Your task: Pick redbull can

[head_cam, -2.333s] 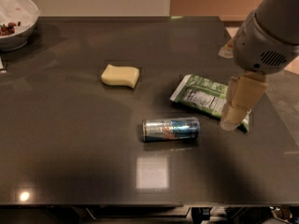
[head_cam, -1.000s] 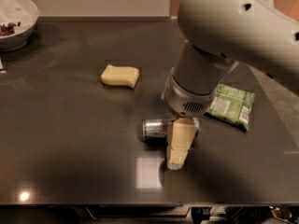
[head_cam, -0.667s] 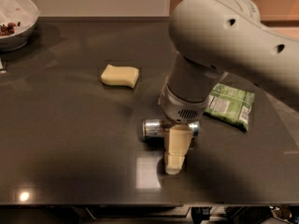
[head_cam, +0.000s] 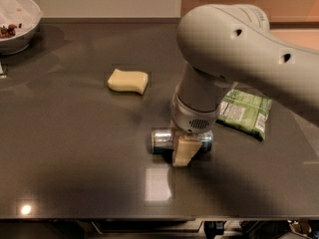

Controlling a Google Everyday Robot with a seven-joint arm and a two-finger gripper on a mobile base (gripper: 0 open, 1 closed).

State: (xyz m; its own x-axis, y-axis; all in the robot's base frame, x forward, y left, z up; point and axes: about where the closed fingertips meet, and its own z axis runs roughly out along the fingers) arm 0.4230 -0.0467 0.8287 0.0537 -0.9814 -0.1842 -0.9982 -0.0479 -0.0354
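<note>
The redbull can (head_cam: 162,140) lies on its side on the dark table (head_cam: 75,148), near the front middle. It is shiny silver and blue; only its two ends show. My gripper (head_cam: 185,151) is down over the middle of the can and covers it, with the big pale arm (head_cam: 234,49) reaching in from the upper right. Whether the gripper touches the can is not visible.
A yellow sponge (head_cam: 128,80) lies to the back left of the can. A green snack bag (head_cam: 245,112) lies to the right, partly under the arm. A white bowl (head_cam: 25,31) with food stands at the far left corner. The table's front edge is some way below the can.
The arm has swung from the right, over the snack bag, to the can. Over the last second the gripper has begun to close over the can's middle.
</note>
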